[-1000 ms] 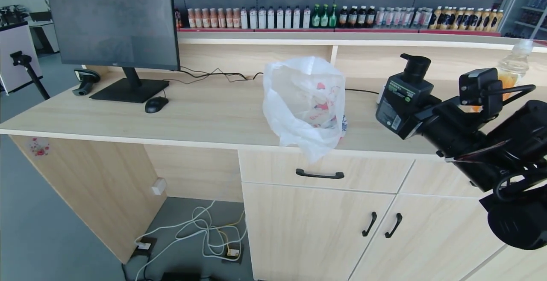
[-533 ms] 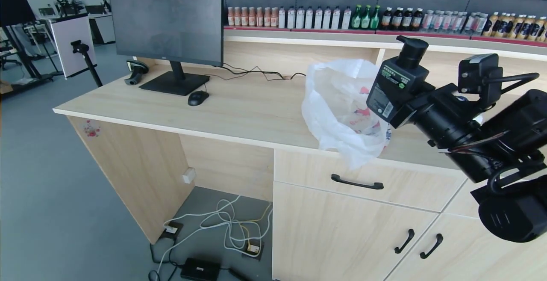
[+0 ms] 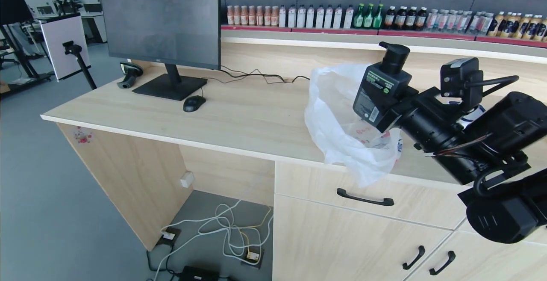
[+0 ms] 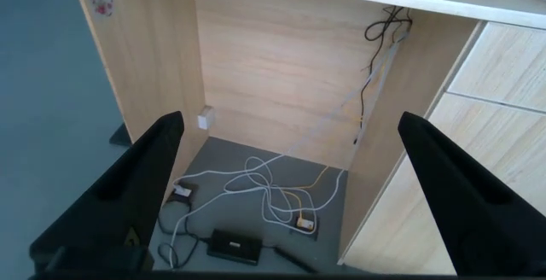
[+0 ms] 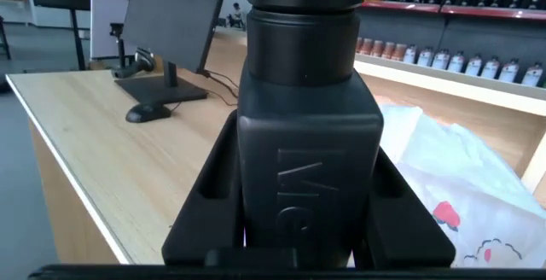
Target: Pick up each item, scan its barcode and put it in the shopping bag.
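pump bottle (image 3: pixel 381 88) is pinched by the right gripper (image 3: pixel 391 110) at the 2 o'clock side of the shopping bag (image 3: pixel 337 122) on the counter (image 3: pixel 239 114). left gripper (image 4: pixel 290 119) hangs spread wide.

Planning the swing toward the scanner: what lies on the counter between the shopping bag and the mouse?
Bare counter between shopping bag and mouse, in the head view; cables lie farther back.
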{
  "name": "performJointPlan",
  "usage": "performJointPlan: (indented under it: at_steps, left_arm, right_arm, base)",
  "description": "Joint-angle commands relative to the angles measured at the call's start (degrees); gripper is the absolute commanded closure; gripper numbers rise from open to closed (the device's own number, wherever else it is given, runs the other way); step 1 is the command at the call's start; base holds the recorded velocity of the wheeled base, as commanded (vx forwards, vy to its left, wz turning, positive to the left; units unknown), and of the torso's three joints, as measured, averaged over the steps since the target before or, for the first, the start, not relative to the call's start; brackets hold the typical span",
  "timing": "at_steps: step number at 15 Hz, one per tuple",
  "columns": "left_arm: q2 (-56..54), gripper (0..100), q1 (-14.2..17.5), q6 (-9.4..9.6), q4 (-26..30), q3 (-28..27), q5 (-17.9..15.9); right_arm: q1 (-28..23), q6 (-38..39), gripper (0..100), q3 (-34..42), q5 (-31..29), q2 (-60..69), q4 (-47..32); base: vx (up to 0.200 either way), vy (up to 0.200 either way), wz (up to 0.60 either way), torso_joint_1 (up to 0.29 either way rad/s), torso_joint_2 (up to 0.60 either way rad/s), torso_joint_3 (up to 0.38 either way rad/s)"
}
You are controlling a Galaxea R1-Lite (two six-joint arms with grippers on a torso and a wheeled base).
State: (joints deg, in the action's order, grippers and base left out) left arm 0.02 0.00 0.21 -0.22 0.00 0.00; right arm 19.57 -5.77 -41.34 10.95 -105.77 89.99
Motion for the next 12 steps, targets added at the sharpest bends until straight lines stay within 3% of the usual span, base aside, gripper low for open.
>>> performJointPlan:
  at_steps: [1,12]
  left_arm:
    - [0.1,0,0.0,0.06,0.0,0.0,0.1]
    - [0.1,0,0.0,-0.03,0.0,0.0,0.1]
  right_arm:
    - [-0.1,0.6,100,-0.4,0.0,-0.8,0.0]
    - [1.4,2.2,100,-8.9,0.1,-14.5,0.0]
  base:
    - [0.000,0.000,0.00,0.000,0.00,0.000]
    - [0.000,0.000,0.00,0.000,0.00,0.000]
